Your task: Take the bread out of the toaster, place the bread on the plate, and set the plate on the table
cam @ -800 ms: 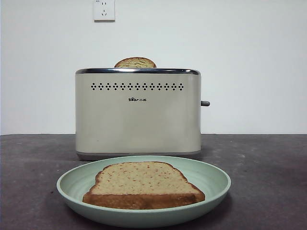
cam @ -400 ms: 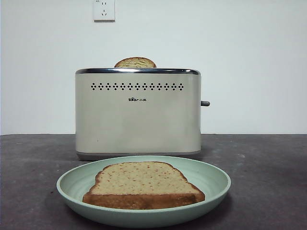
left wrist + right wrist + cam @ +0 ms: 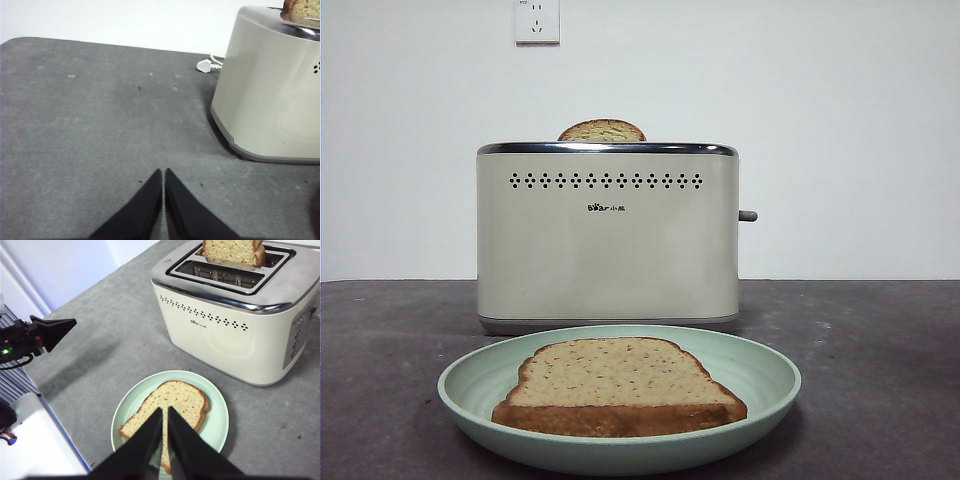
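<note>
Bread (image 3: 618, 387) unmoved on plate (image 3: 760, 372); both grippers' fingers together, left (image 3: 163, 172), right (image 3: 165, 410).

On my left wrist feed the left gripper (image 3: 163, 172) shows as two matte black jaws, smooth, tapering to sharp points. The right gripper (image 3: 164, 410) looks identical: plain black wedges, no markings or screws visible. In the right wrist feed I also see the other arm's black pointed tip, with a small green light behind it.
</note>
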Controlling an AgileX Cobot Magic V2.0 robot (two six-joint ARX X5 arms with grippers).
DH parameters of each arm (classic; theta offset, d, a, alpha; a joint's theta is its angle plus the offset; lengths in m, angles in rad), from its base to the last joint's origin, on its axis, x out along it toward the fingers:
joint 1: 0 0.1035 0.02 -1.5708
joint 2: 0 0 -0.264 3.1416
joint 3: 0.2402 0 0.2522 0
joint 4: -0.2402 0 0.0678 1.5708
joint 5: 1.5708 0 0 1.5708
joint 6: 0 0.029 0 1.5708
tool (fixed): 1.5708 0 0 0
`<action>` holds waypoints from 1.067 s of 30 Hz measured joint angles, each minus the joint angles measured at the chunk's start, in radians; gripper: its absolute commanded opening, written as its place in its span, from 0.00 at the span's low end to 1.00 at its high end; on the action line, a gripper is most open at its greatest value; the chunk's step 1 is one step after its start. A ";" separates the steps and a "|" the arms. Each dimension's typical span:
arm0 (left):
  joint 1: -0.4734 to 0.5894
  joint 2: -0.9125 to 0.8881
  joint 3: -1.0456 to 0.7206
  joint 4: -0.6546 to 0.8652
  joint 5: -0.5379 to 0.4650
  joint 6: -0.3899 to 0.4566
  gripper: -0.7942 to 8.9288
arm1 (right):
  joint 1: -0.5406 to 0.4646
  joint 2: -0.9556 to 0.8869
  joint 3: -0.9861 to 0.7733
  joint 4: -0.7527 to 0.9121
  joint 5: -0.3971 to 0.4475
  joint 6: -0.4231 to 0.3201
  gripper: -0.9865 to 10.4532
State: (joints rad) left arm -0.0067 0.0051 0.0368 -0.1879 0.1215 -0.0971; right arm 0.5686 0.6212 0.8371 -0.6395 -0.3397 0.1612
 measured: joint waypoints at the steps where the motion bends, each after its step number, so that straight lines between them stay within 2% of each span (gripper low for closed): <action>1: 0.000 0.000 0.000 0.000 0.000 0.000 0.09 | 0.000 0.000 0.000 0.000 0.000 0.000 0.09; 14: 0.000 0.000 0.000 0.000 0.000 0.000 0.09 | -0.003 -0.006 0.000 0.000 0.000 0.000 0.09; 16: 0.000 0.000 0.000 0.000 0.000 0.000 0.09 | -0.023 -0.024 0.000 0.001 0.003 -0.018 0.09; 23: 0.000 0.000 0.000 0.000 0.000 0.000 0.09 | -0.221 -0.126 -0.018 0.081 0.002 -0.157 0.09; 26: 0.000 0.000 0.000 0.000 0.000 0.000 0.09 | -0.326 -0.181 -0.064 0.127 0.002 -0.174 0.09; 32: 0.000 0.000 0.000 0.000 0.000 -0.001 0.09 | -0.475 -0.314 -0.261 0.359 0.031 -0.185 0.09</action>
State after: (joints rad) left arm -0.0067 0.0051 0.0368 -0.1879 0.1211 -0.0978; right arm 0.0937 0.3077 0.5762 -0.2802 -0.3088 -0.0235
